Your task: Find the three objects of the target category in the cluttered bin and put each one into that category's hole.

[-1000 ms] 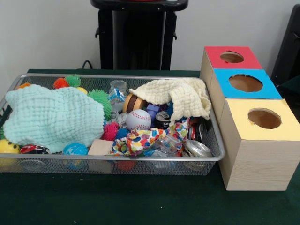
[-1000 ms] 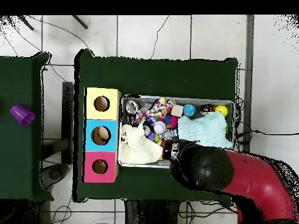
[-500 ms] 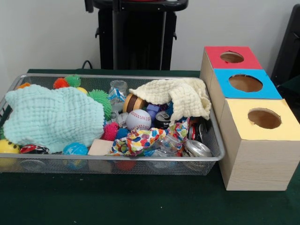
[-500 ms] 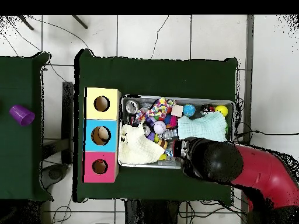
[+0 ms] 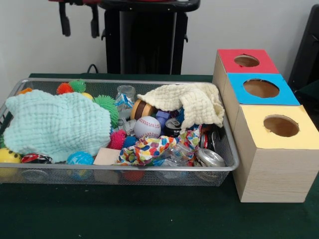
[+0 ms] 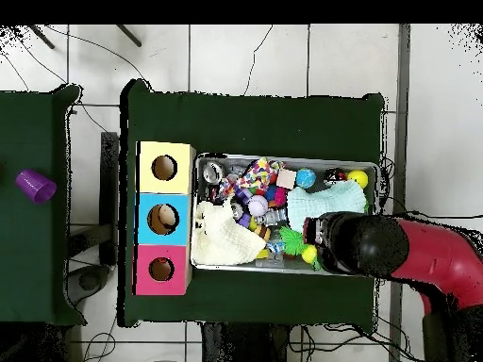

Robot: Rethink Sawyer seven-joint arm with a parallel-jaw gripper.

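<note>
Currently the gripper (image 5: 79, 25) is held high above the far left corner of the wire bin (image 5: 149, 168), its two fingers hanging apart and empty. No plush animal is seen in either view; the targets are judged to be buried, most likely under the mint cloth (image 5: 55, 124) at the left or the cream cloth (image 5: 192, 102) at the right. A baseball (image 5: 147, 127), spiky balls (image 5: 105, 105) and crushed cans (image 5: 209, 158) are left exposed between the cloths. For this search step, the mint cloth is best pinched at one edge and lifted aside, not pressed down, so that what lies beneath is uncovered. The three boxes (image 5: 264, 124) stand just right of the bin.
</note>
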